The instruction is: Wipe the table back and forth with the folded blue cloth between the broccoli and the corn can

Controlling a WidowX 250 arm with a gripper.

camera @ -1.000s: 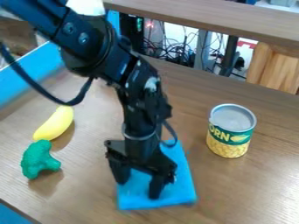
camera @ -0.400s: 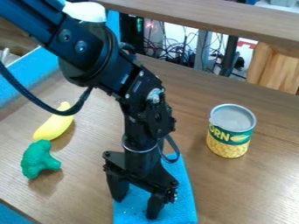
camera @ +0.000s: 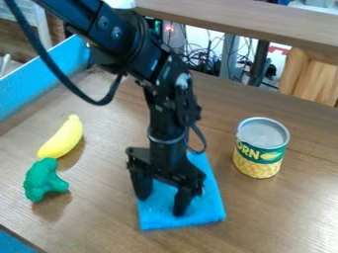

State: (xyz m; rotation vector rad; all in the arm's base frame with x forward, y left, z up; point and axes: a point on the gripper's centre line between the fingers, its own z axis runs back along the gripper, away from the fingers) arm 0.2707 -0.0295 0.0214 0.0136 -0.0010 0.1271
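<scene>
With pincer point(camera: 161, 203) spread wide on the blue cloth point(camera: 208, 210) between green broccoli point(camera: 43, 180) and can point(camera: 261, 148), has just dragged it back across the counter point(camera: 271, 212) after sliding it nearer the camera, likely a wiping stroke.

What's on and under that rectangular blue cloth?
On the blue cloth: black two-finger end effector, fingers apart, tips at its surface. Brown wood-grain table surrounds it; whatever lies underneath is covered.
</scene>
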